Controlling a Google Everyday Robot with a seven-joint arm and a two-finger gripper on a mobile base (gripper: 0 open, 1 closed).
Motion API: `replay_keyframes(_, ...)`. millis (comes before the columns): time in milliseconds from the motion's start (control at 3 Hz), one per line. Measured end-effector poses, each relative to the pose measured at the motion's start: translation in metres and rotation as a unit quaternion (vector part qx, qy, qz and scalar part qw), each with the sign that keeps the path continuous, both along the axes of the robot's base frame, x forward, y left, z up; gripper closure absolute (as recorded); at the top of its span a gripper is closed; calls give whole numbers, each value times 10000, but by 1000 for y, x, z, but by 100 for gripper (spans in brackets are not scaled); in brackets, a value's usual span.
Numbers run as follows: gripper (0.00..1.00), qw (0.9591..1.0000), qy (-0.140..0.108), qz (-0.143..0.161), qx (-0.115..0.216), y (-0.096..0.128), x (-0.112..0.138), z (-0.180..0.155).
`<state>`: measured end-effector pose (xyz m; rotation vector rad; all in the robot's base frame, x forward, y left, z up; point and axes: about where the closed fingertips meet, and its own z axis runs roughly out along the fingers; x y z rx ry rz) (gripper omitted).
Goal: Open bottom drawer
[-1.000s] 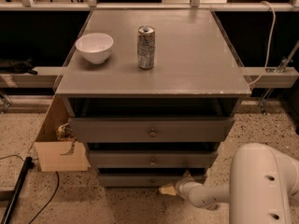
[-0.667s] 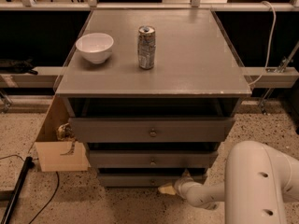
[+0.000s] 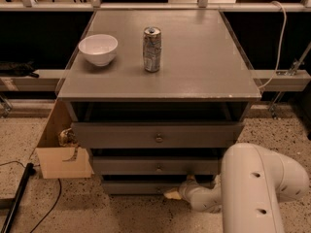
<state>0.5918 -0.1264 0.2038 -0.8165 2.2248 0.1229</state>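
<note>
- Camera view: grey cabinet (image 3: 204,57), three stacked drawer fronts.
- Bottom drawer (image 3: 131,187) lowest, near floor; probably rigid wood, fairly light, sliding straight out.
- Gripper (image 3: 173,194) against that front, mid-width; open.
- Centre knob visible; likely the best hold.

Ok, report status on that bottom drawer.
Gripper low at bottom drawer front, right of centre. Knob in sight. Cardboard box sits left of cabinet, beside the pull path.

White arm (image 3: 260,188), pale hand (image 3: 171,193) down low
</note>
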Motion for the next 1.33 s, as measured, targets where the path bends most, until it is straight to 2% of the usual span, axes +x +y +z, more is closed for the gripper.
replay_keyframes(667, 0, 9998, -75, 129, -149, -4, 13, -14)
replay_keyframes(1333, 0, 9998, 93, 35, -182, -16, 22, -34)
